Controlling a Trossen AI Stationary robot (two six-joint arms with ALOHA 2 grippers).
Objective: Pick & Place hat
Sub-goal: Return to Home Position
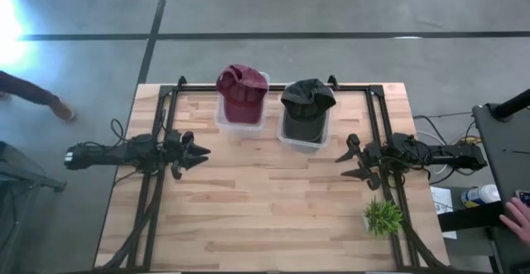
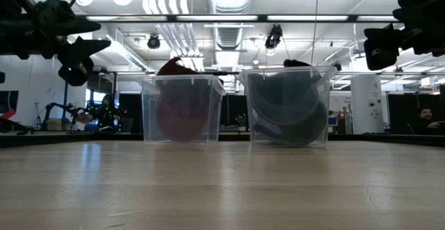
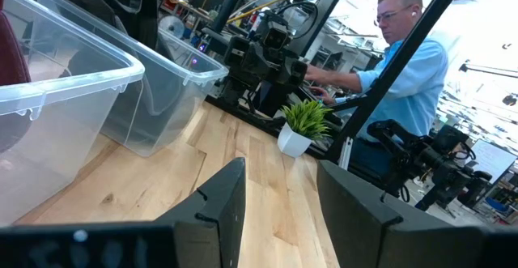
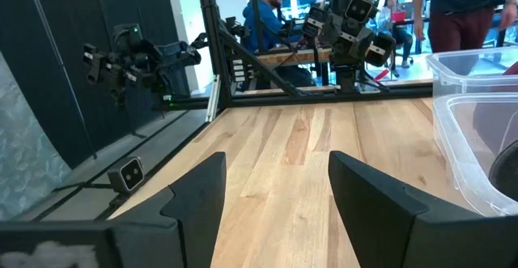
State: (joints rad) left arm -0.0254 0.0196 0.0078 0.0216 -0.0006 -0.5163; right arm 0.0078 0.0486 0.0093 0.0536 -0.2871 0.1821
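Note:
A maroon hat (image 1: 242, 90) sits in the left clear bin (image 1: 240, 115) at the table's far side, and a dark grey hat (image 1: 307, 100) sits in the right clear bin (image 1: 303, 133); both hats poke above the rims. In the low view the maroon hat (image 2: 179, 105) and the grey hat (image 2: 290, 108) show through the bin walls. My left gripper (image 1: 199, 151) hovers open over the table's left side, pointing right. My right gripper (image 1: 344, 162) hovers open on the right side, pointing left. Both are raised off the table and hold nothing.
A small potted plant (image 1: 383, 217) stands near the table's right near corner. Bare wood lies between the two grippers and in front of the bins. A person in a blue shirt (image 3: 409, 65) stands beyond the table's right side. Other people show in the room behind.

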